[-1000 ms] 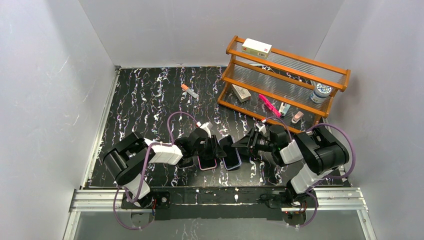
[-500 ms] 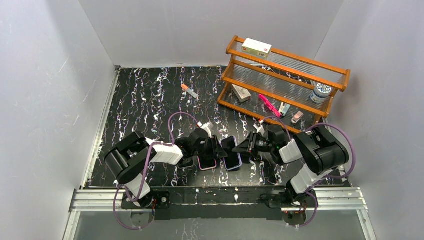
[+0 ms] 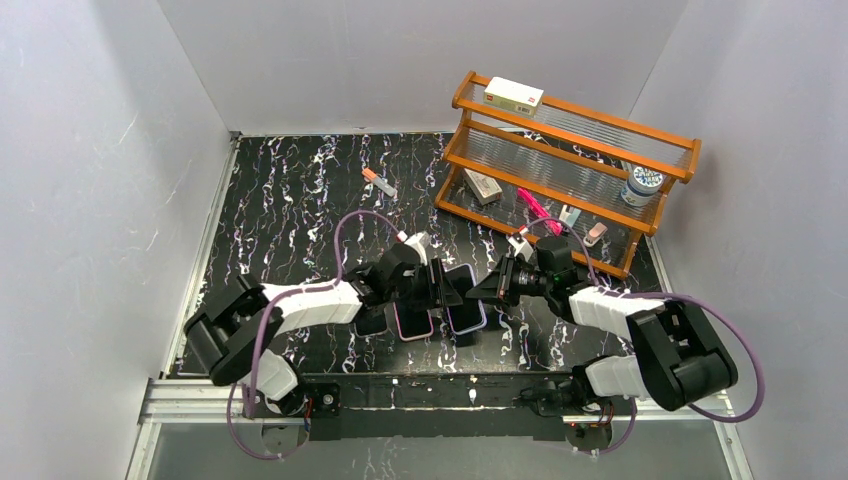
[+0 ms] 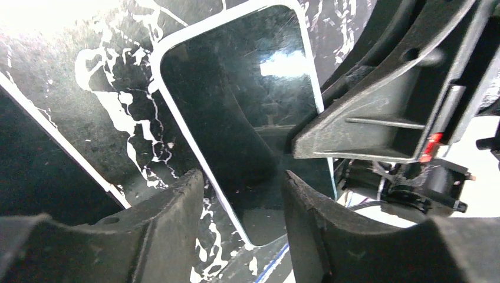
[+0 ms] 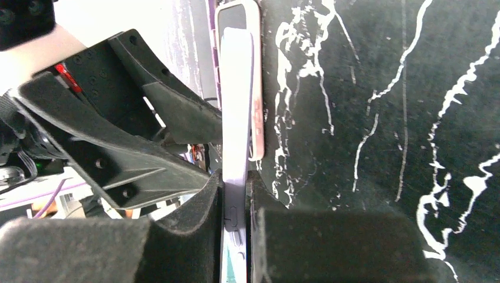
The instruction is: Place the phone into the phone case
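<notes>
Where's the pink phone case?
In the overhead view, the pink phone case lies on the table near the front middle, just left of the phone pinched by the right gripper.

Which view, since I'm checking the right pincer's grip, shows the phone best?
The right wrist view. There the phone runs edge-on and is clamped between the fingers of the right pincer, so the contact is plain. The left wrist view shows its glossy dark screen face-on instead. The top external view shows it only small.
</notes>
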`<state>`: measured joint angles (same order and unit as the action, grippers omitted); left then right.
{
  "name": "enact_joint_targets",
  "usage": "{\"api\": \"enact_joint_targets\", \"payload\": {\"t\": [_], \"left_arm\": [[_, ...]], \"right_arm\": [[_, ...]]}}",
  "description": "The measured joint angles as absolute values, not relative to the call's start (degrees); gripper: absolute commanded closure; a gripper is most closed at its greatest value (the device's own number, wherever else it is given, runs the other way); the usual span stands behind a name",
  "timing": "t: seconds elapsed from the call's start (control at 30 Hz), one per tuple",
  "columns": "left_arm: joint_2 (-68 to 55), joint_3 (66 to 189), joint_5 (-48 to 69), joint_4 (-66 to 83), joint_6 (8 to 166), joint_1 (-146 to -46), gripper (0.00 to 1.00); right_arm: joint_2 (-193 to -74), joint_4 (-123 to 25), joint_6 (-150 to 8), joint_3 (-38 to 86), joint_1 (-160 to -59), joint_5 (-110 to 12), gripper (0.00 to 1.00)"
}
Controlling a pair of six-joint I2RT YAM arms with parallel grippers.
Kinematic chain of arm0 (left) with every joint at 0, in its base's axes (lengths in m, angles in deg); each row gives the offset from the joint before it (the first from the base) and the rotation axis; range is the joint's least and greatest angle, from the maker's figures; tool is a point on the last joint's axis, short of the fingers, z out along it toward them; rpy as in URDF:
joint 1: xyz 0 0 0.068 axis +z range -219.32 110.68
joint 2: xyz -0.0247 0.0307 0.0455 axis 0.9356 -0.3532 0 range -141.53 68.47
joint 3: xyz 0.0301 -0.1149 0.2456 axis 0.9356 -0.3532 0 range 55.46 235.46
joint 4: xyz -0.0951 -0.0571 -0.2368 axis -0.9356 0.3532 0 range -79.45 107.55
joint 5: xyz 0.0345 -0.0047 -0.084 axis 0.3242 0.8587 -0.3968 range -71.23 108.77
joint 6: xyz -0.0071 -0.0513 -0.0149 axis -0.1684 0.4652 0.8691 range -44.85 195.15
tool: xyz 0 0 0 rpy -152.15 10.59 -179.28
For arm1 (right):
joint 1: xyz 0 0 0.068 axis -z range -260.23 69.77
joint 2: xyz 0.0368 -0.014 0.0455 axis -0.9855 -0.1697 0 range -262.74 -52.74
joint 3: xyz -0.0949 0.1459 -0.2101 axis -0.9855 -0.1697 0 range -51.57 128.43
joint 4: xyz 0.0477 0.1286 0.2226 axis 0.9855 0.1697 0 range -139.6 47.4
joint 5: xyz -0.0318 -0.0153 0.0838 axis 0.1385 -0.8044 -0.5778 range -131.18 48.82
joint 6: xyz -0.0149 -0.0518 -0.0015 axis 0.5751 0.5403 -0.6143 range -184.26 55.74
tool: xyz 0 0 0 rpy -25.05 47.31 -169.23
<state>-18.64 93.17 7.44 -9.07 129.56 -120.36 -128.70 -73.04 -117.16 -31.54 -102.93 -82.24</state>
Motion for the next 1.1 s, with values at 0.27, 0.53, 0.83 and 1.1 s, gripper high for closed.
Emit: {"api": "enact_joint_targets", "payload": {"t": [0.27,0.53,0.83,1.1], "left_arm": [[-8.24,94.96,8.90,-1.68,129.41,-115.97,0.22],[0.00,94.57,7.75,3.50,130.41,-109.35,0.02],[1.40,93.76,2.72,6.86,130.13,-108.15,0.07],[1.44,86.88,-3.58,-2.77,136.99,-106.70,0.16]], "right_arm": [[-125.99,-70.16,-117.49,-30.58,-103.15,-82.26,0.99],[-124.81,-70.64,-119.53,-30.58,-103.12,-83.37,0.99],[-123.04,-78.24,-125.51,-32.13,-103.30,-85.36,0.99],[-122.12,-82.05,-128.95,-32.72,-104.00,-86.61,0.99]]}}
